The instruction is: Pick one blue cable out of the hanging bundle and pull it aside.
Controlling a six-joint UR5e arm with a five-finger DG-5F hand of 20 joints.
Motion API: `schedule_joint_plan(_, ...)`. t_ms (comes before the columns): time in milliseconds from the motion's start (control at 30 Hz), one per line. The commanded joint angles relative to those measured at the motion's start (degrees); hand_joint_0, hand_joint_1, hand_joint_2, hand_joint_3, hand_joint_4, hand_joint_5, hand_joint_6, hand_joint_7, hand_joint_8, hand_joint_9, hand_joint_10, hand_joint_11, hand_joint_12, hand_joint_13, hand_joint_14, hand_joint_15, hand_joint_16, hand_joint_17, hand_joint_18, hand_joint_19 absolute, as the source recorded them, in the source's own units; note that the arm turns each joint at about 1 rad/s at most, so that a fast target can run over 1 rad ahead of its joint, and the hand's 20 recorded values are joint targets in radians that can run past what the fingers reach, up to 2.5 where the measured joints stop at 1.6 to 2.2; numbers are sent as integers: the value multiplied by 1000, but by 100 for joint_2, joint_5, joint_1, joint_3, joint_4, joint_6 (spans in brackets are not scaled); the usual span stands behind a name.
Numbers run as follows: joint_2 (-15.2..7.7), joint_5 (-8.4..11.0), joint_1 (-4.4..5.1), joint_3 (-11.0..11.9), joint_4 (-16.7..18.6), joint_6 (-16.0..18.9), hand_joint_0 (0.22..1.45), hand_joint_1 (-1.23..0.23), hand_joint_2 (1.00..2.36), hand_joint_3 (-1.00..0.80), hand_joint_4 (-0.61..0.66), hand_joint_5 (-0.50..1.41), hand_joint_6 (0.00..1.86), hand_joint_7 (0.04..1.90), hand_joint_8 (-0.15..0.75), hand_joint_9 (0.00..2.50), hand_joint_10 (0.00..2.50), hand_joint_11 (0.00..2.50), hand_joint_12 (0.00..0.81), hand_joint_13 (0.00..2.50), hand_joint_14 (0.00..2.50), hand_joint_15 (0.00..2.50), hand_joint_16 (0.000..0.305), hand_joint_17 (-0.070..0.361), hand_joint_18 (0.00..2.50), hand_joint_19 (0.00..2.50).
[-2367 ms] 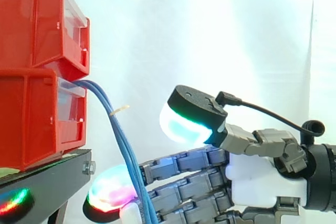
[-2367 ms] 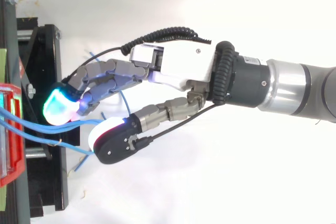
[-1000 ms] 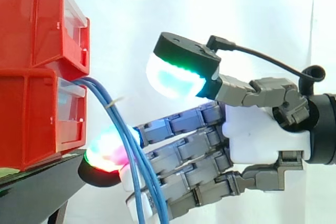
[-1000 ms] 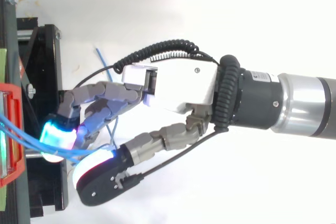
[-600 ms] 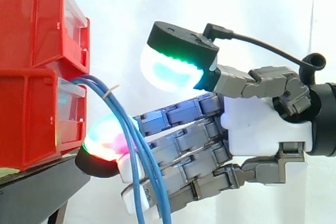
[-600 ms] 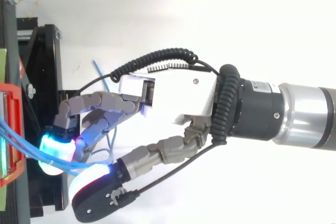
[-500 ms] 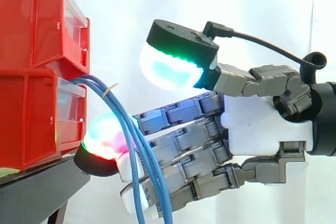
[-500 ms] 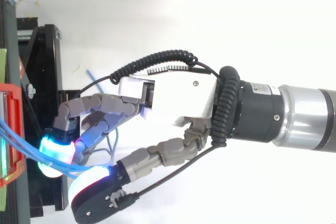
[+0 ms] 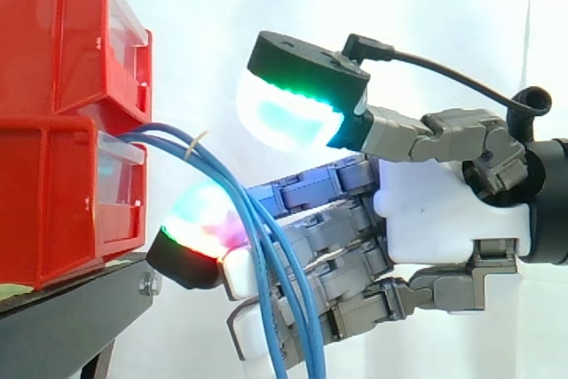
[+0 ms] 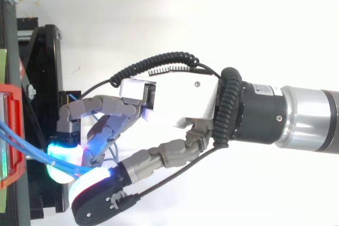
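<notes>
- Fingers (image 9: 342, 224) nearly straight, reaching level from the right into the blue cable bundle (image 9: 226, 175). Thumb (image 9: 297, 86) is lifted well clear above them, its pad glowing cyan-green. Nothing looks pinched, so the hand (image 9: 444, 210) reads as spread, not clamped.
- Bundle leaves the front of the lower red bin (image 9: 53, 201), arcs outward, then hangs down across the camera side of the fingers. A pale tie (image 9: 197, 141) sits on one strand just outside the bin.
- Foremost fingertip pad (image 9: 200, 232) (green/magenta glow) lies on the bin side of the strands, above the black stand (image 9: 71, 317). Judged reason: the fingers go in flat so a tip can slip past the strands and part one from the rest.
- Top view: strands run from the bin toward the gap between that pad and the thumb. The thumb is held wide, presumably to leave room to close on a single strand.
- Cannot tell whether one strand is already caught between two fingers, because the strands overlap.
- Step judged: selecting a strand. Pull aside not yet begun.
</notes>
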Motion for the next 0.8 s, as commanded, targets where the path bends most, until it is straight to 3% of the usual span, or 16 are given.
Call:
schedule_joint_plan(0, 0, -1, -15, 1, -9, 115, 590, -628, 1013, -326, 134, -40, 642, 1190, 305, 976, 19, 550, 382, 855, 19, 534, 45, 102, 652, 552)
schedule_joint_plan(200, 0, -19, -32, 1, -9, 317, 571, -683, 1013, -175, 136, -71, 765, 1091, 344, 1017, 19, 599, 429, 911, 17, 544, 54, 122, 757, 535)
schedule_joint_plan(467, 0, -54, -59, 1, -35, 335, 582, -805, 1017, -156, 139, -122, 870, 1046, 343, 1000, 23, 738, 420, 904, 21, 576, 53, 118, 779, 556)
schedule_joint_plan(667, 27, -54, -85, 19, -149, 343, 668, -894, 1012, -332, 41, -150, 907, 1017, 310, 937, 24, 782, 387, 870, 21, 589, 47, 105, 767, 535)
schedule_joint_plan(767, 71, -54, -103, 19, -466, 343, 682, -910, 1002, -473, 41, -150, 911, 974, 306, 946, 24, 778, 381, 877, 22, 582, 46, 105, 778, 540)
